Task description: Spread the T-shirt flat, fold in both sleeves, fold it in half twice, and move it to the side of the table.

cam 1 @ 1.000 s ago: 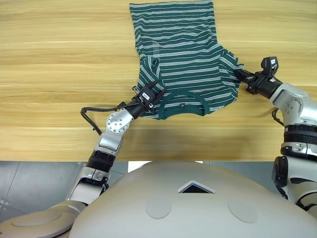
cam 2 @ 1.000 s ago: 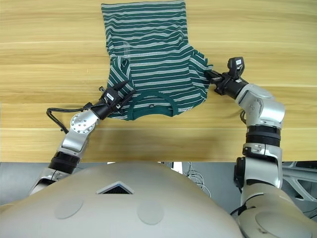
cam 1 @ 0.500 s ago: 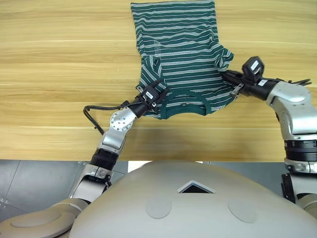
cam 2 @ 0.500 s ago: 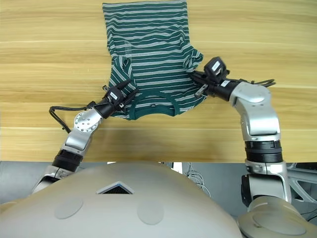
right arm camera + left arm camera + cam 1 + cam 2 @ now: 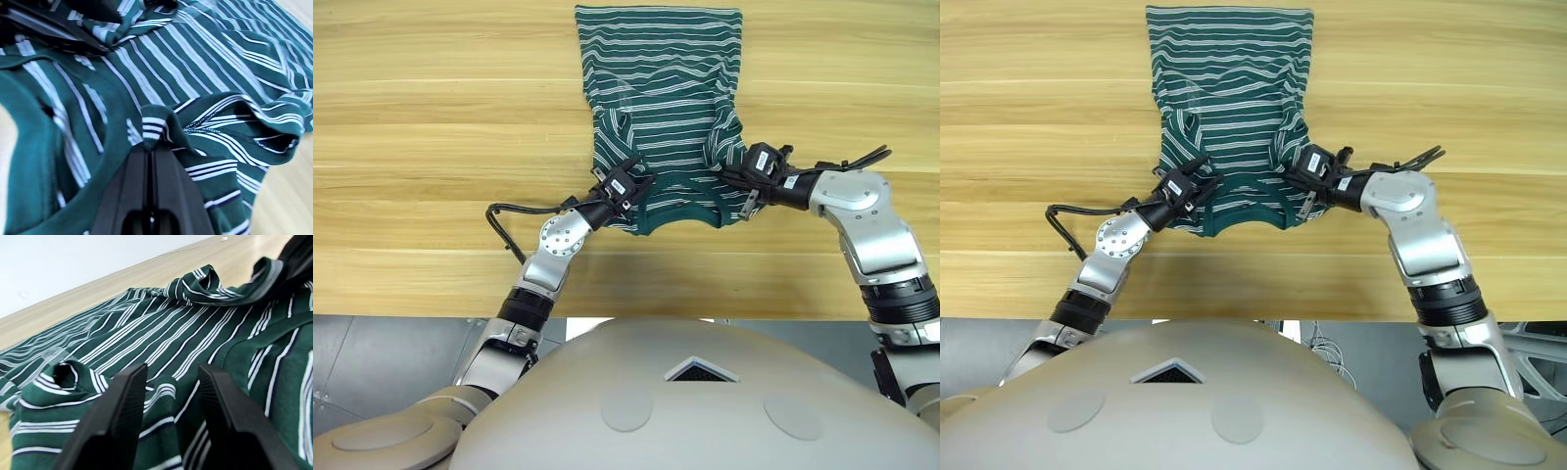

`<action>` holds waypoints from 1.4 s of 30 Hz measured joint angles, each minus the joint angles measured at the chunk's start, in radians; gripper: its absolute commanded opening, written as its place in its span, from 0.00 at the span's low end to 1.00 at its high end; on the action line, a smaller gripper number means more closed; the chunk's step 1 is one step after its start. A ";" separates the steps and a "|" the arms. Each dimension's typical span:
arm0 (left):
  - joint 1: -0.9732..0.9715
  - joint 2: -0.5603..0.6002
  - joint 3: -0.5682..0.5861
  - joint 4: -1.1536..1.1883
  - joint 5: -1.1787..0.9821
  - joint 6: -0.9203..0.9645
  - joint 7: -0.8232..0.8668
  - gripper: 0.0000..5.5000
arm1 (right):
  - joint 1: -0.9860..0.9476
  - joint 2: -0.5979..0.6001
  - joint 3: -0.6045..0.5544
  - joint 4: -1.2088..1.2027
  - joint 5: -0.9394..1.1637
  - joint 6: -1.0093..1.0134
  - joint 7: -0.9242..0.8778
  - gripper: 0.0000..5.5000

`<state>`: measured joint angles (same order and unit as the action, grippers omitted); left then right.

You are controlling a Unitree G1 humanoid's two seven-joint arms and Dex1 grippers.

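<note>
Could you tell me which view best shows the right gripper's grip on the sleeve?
Right wrist view: the right gripper is shut on a fold of sleeve. Eye views show it from above, pinch hidden.

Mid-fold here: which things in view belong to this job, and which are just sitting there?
Job:
T-shirt
left gripper, open over the shirt
right gripper, shut on a fold of the shirt

Just there:
wooden table

Head stereo pair looks down on table (image 5: 411,117), T-shirt (image 5: 656,59) at 12 o'clock; both wrist cameras sit close on its collar end.
</note>
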<state>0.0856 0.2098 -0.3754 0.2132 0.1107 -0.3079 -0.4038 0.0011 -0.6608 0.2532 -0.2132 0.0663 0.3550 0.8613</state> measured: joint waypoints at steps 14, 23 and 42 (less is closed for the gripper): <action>0.072 0.151 -0.053 -0.128 0.059 -0.003 -0.068 0.33 | -0.034 -0.003 -0.110 0.003 0.096 -0.029 0.041 0.42; 0.124 0.334 -0.012 -0.230 0.017 -0.013 -0.152 0.33 | -0.098 -0.111 -0.283 0.309 0.098 -0.544 0.218 0.42; 0.195 0.706 0.472 -0.087 -0.145 -0.183 -0.385 0.51 | -0.186 -0.131 0.028 0.747 -0.022 -1.235 0.451 0.66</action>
<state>0.2807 0.9160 0.0967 0.1264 -0.0346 -0.4908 -0.7890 -0.1850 -0.7917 0.2816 0.5336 0.0440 -0.8799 1.3128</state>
